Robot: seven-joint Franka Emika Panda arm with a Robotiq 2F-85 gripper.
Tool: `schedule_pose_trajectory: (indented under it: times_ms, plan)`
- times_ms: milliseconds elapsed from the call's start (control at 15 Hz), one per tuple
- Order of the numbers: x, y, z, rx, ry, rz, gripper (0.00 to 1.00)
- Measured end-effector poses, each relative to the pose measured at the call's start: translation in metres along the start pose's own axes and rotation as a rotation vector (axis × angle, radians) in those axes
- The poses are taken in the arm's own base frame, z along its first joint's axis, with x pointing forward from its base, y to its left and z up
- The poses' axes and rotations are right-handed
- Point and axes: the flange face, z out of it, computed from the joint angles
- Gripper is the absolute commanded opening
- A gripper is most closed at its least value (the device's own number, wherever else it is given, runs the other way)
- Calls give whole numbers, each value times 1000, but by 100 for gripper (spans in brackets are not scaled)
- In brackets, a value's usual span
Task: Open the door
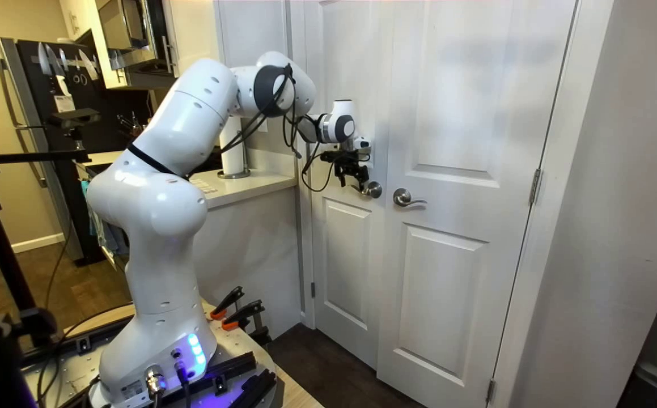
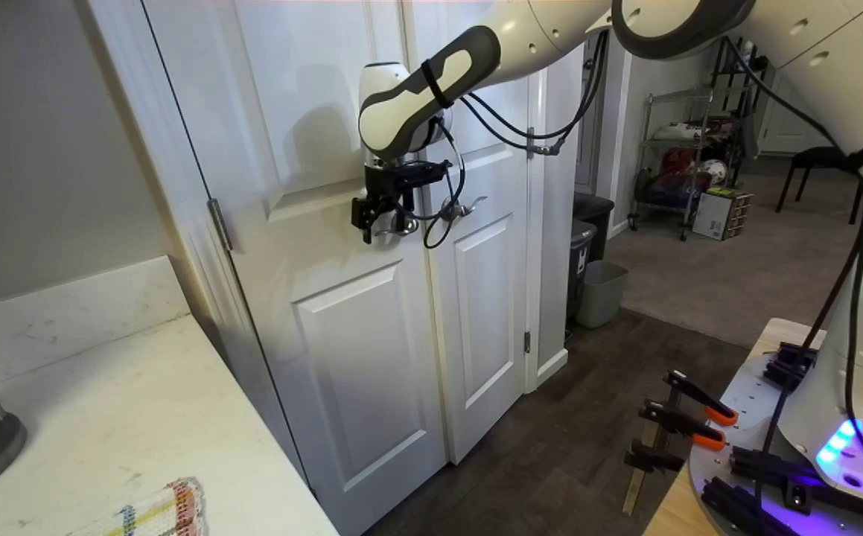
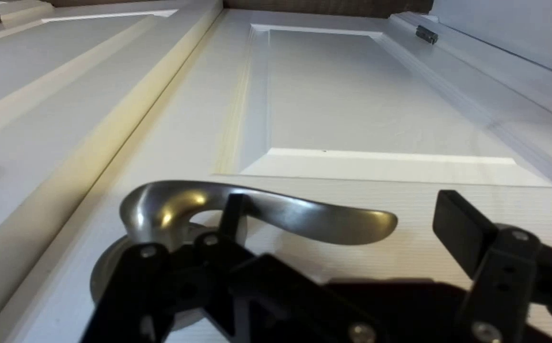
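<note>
The door (image 1: 348, 255) is a white panelled leaf, hinged at its left in both exterior views, and it looks closed. Its silver handle (image 3: 323, 219) is a curved lever near the edge where the two leaves meet. My gripper (image 1: 354, 182) points down at this lever, close to the door face (image 2: 357, 357). In the wrist view the gripper (image 3: 347, 205) is open. The left finger overlaps the lever partway along; whether it touches is unclear. The lever's free end lies between the fingers, apart from the right finger (image 3: 466, 233). Part of the handle's round base is hidden by the left finger.
A matching white leaf (image 1: 447, 272) stands to the right with its own lever (image 1: 407, 198); its edge (image 3: 109, 138) shows as a raised strip beside the door. A countertop (image 2: 103, 417) sits near the hinge side. Cables (image 1: 317, 175) hang around the wrist.
</note>
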Motion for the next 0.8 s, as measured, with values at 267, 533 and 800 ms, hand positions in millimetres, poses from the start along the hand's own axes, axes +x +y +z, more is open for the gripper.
schedule_pose_trajectory:
  times_ms: [267,533,800]
  plan:
    - [-3,-1,0,-4,-29,40,100]
    - [-5,-1,1,-5,-45,70,100]
    - [-14,-3,11,-10,-77,207,100]
